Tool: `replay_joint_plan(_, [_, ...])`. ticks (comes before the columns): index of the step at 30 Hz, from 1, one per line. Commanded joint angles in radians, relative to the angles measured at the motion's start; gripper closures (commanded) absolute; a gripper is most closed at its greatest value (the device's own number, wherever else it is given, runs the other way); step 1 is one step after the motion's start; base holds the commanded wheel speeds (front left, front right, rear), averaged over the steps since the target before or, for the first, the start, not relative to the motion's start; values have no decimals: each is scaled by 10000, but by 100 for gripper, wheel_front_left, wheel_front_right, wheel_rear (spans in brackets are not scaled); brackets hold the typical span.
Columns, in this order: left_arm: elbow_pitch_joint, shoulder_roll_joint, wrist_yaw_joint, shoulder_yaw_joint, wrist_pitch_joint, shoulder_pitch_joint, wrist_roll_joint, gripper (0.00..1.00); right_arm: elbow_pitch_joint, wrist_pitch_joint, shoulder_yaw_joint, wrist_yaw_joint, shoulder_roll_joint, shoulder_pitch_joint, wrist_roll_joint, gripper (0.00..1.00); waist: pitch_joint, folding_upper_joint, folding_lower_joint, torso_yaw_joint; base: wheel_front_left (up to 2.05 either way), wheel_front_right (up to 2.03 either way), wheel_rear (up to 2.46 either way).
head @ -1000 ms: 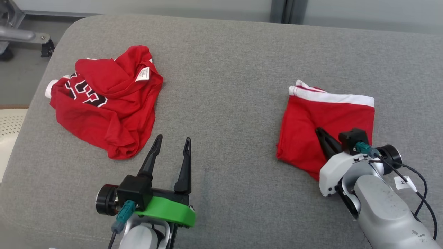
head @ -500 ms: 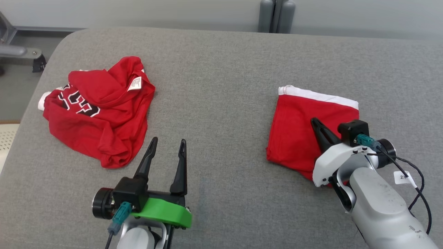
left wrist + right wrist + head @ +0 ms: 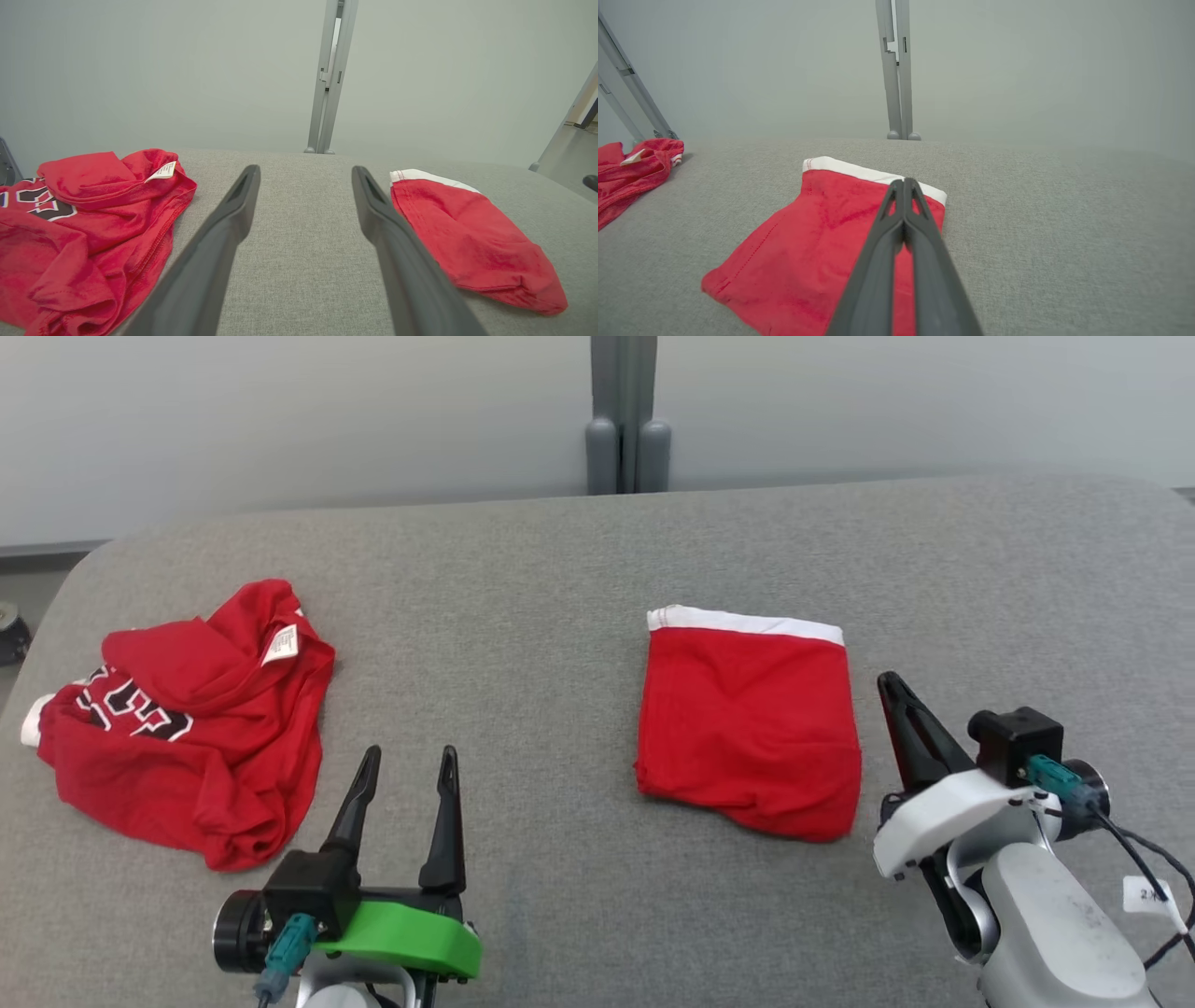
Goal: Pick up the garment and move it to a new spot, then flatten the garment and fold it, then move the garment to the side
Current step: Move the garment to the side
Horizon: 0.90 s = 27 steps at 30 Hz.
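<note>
A folded red garment [image 3: 747,719] with a white waistband lies flat on the grey padded surface [image 3: 541,597], right of centre. It appears again in the left wrist view [image 3: 467,238] and the right wrist view [image 3: 817,252]. My right gripper [image 3: 887,686] is shut with nothing in it, just right of the garment's edge and apart from it; in its own view the joined fingertips [image 3: 903,183] lie over the waistband. My left gripper [image 3: 406,761] stands open and empty, between the two cloths.
A crumpled red jersey [image 3: 177,737] with black and white lettering and a white tag lies at the far left, near the surface's rounded edge. A grey post [image 3: 621,439] stands behind the surface against a pale wall. Bare fabric stretches between the two cloths.
The head camera has moved, shifting the whole picture down and left. My right gripper, which lay over the folded garment, has come off it and now sits at its right side, still shut.
</note>
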Motion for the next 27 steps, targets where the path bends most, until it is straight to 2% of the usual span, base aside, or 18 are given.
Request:
replay_joint_plan(1, [-9,39,-40,125,-4,173,33,0,-222,1,-161,0,83,372,-102,0,-439,-1,-1,-498,0,0,0])
replay_joint_plan(7, [31,39,-128,427,-4,474,131,0,-1303,1,-912,0,433,1361,-525,0,-636,-1,-1,-835,0,0,0])
replay_joint_plan(12, [74,39,-225,508,-4,740,48,0,-1675,1,-1214,0,716,1847,-747,0,-729,-1,-1,-1001,0,0,0])
replay_joint_plan(19, [71,39,-225,555,-4,844,27,0,-1693,1,-1309,0,864,1999,-892,0,-757,-1,-1,-1015,0,0,0])
replay_joint_plan(27, [133,39,-261,212,-4,509,157,0,-1100,118,-1343,0,872,1740,-1018,0,-448,-1,-1,-598,0,0,0])
